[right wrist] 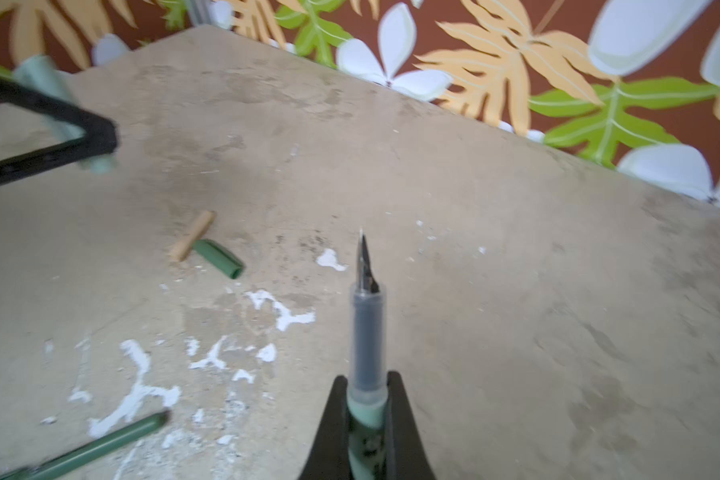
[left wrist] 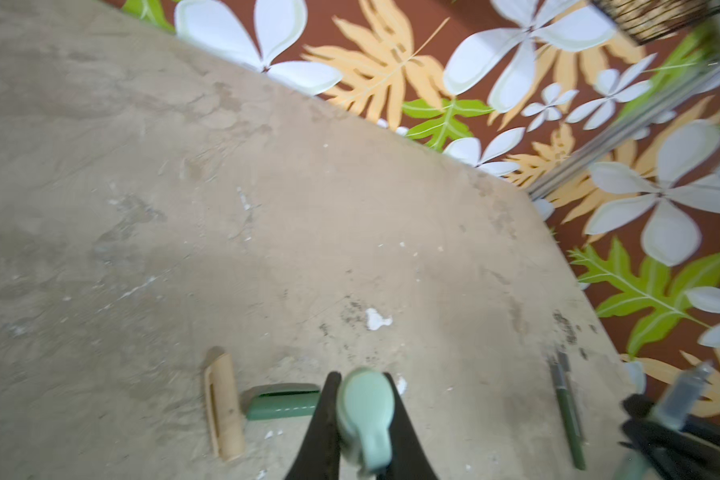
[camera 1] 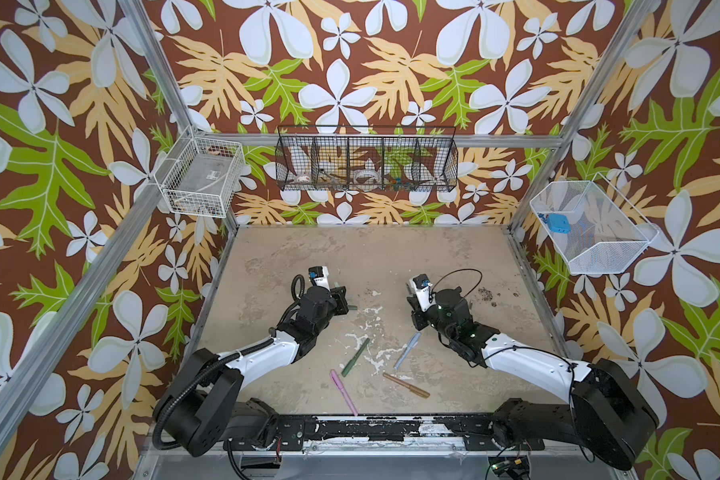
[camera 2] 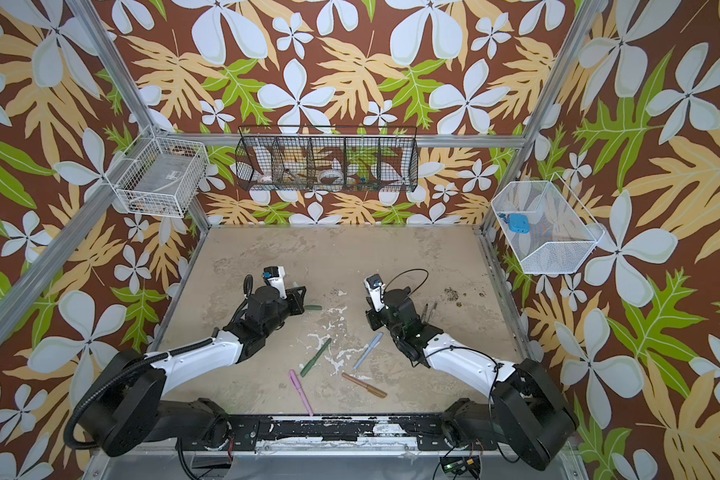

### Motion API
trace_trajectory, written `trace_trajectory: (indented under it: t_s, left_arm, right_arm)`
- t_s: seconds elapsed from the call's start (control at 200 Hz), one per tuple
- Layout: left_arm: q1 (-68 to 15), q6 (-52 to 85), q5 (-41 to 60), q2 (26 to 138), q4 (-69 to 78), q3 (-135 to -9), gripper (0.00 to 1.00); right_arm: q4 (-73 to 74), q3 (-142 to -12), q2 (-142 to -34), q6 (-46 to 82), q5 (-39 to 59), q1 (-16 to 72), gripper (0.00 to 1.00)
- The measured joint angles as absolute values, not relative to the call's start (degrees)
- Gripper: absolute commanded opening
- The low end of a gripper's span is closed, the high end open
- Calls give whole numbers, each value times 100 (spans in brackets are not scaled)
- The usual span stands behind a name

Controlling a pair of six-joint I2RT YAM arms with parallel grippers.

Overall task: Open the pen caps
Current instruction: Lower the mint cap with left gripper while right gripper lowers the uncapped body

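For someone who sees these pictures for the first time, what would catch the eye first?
The loud flower-and-leaf wallpaper on every wall strikes first. Over the table, the left gripper pinches a pale green cap and the right gripper holds a pen body with its dark nib bare. Near the front edge lie a green pen, pink pen, brown pen and light blue pen.

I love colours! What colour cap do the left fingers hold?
Pale mint green cap, best in left wrist view.

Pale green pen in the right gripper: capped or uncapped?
Uncapped. In the right wrist view the pen shows a bare nib beyond the right gripper; the left gripper holds the pale green cap.
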State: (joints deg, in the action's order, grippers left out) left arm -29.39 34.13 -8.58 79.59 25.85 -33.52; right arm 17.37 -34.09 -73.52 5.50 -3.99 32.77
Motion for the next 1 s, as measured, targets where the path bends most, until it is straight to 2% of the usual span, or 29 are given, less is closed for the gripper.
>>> trace_trajectory:
  t_s: [0.205, 0.35, 0.661, 1.001]
  left_arm:
    - [-2366, 3485, -705, 8930, 2143, -3656, 0]
    - [-2294, 3496, -615, 9332, 1973, -3837, 0]
    - [-2281, 3479, -617, 9564, 1721, -4047, 0]
    - [-2281, 3435, -707, 9767, 1479, -4213, 6]
  right_arm:
    - [1500, -3295, -7417, 1201, -617, 2508, 0]
    - [1417, -3212, -7424, 1516, -593, 2165, 0]
    - [1406, -3253, -7852, 1824, -454, 1804, 0]
    - [1411, -3487, -8493, 2080, -425, 1640, 0]
